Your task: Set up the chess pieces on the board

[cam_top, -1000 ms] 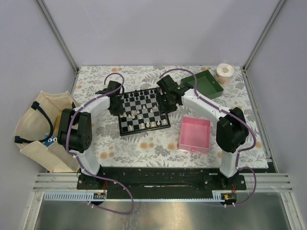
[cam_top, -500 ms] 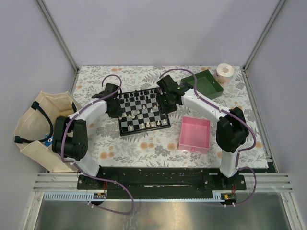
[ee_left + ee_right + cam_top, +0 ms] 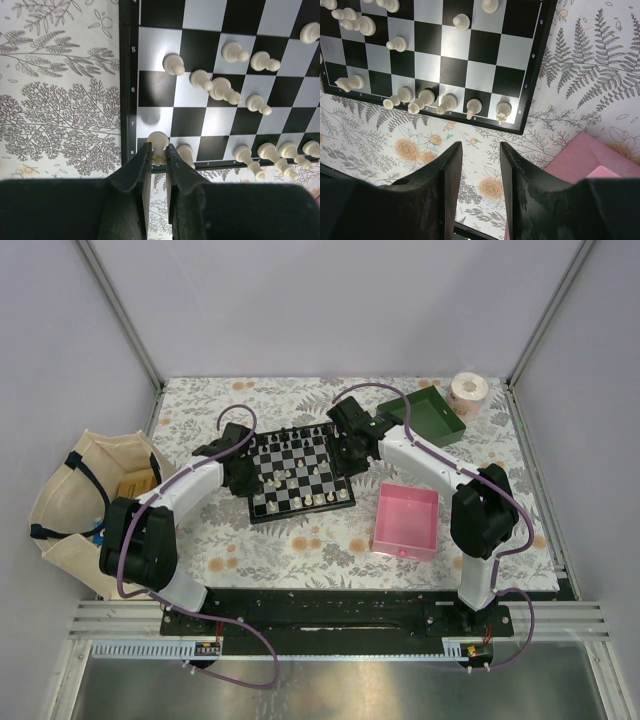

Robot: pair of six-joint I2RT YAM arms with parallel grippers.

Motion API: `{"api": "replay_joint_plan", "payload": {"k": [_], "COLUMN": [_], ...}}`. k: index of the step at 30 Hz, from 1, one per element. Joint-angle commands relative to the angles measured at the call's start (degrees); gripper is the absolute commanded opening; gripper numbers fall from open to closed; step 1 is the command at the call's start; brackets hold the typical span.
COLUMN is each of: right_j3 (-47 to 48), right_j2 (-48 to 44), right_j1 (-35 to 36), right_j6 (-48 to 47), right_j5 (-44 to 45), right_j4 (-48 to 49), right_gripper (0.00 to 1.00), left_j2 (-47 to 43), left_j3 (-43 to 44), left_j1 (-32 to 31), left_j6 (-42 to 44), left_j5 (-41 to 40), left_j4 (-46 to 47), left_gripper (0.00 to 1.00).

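Leftward goes the left arm's elbow since a second ago, while the left gripper (image 3: 159,150) stays pinched on a cream-white piece (image 3: 157,141) at the board's (image 3: 300,512) near-left corner square, probably its home. The right gripper (image 3: 480,147) hangs open and empty over the near-right edge, out of the way.

Table (image 3: 300,550): rectangular top, covered edge to edge by a pale cloth printed with grey ferns and orange-yellow flowers. Four items lie directly on it.

1. Board (image 3: 300,512): black-bordered, chequered, left of centre at mid depth. It is slightly rotated, so its right side sits a little farther back than its left.
2. Pink tray (image 3: 406,521): square, right of the board and nearer, apart from it, slightly turned.
3. Green tray (image 3: 432,418): square, far right, set diagonally to the table edges.
4. Pale roll (image 3: 468,390): far right corner, lying flat with its core hole up, just beside the green tray.
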Motion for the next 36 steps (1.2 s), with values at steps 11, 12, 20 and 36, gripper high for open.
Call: {"api": "replay_joint_plan", "payload": {"k": [11, 12, 20, 36], "right_j3": [0.8, 0.7, 1.0, 1.1], "right_j2": [-2.3, -2.2, -1.9, -1.9], "right_j1": [0.5, 0.5, 0.5, 0.5], "right_j6": [0.6, 0.7, 0.5, 0.7], "right_j5": [-0.7, -0.7, -0.8, -0.8], "right_j4": [1.1, 1.0, 1.0, 1.1], "right_gripper": [0.45, 0.45, 0.45, 0.45], "left_j2": [-2.2, -2.1, -2.5, -0.8], "left_j3": [-2.1, -2.1, -3.5, -3.1], "left_j1": [-2.8, -2.9, -3.4, -3.6], "left_j6": [-2.7, -2.6, -2.8, -2.8], "left_j5": [0.6, 0.7, 0.0, 0.2], "left_j4": [-0.7, -0.9, -1.3, -0.8], "left_gripper": [0.05, 0.05, 0.05, 0.22]}}
